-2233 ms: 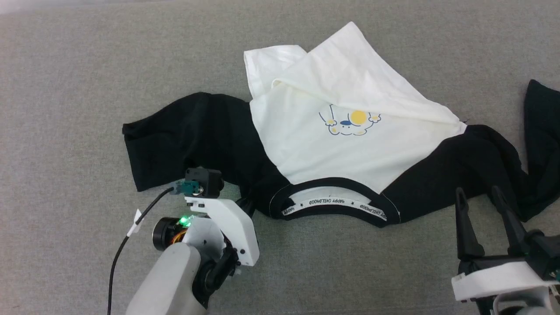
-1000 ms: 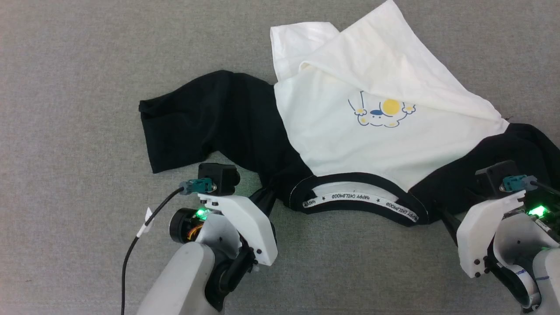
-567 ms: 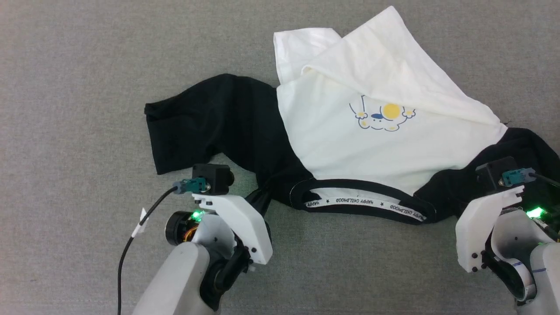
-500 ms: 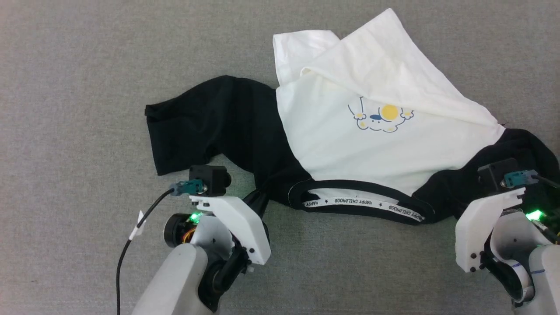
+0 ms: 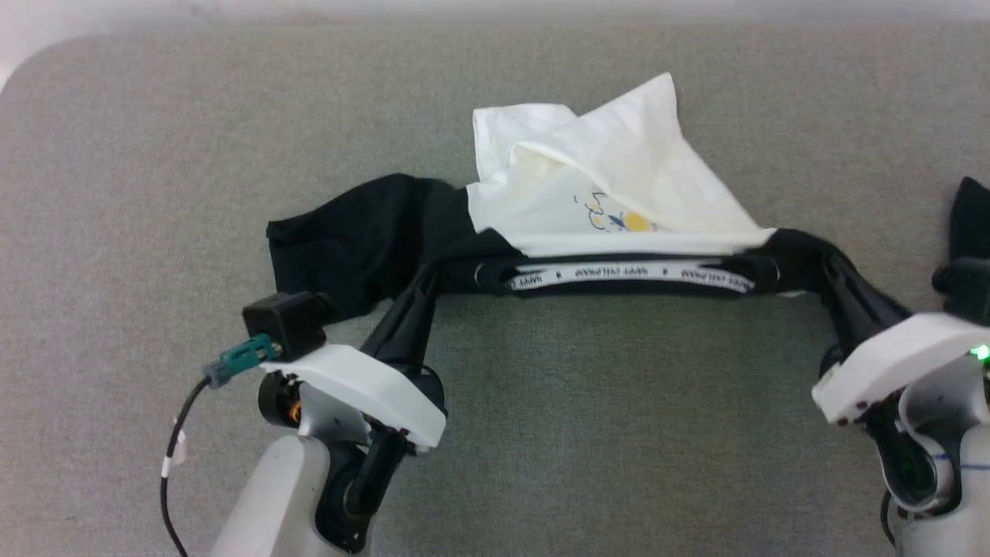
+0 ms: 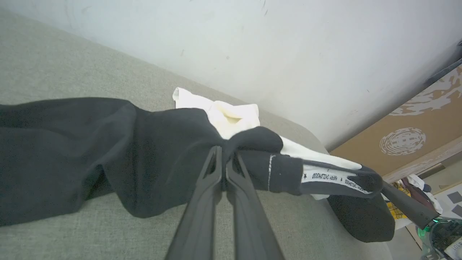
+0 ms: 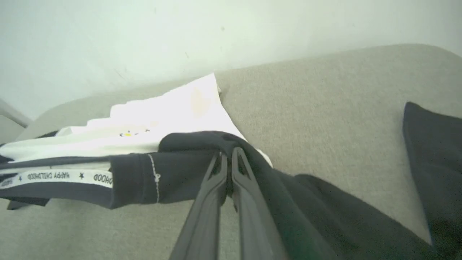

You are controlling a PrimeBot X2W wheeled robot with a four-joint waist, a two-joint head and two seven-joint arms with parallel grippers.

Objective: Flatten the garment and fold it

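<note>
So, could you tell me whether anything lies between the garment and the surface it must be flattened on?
Nothing visible does. The left gripper and right gripper are shut on the garment either side of its collar, over the grey surface.

Grey fabric surface (image 5: 155, 155), pale wall (image 6: 252, 43) behind, printed brown cardboard (image 6: 415, 144) beside it

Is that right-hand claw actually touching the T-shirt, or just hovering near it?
Touching. The right wrist view shows the right gripper pinched shut on black fabric of the T-shirt, beside its collar, with the cloth bunched between the fingertips.
</note>
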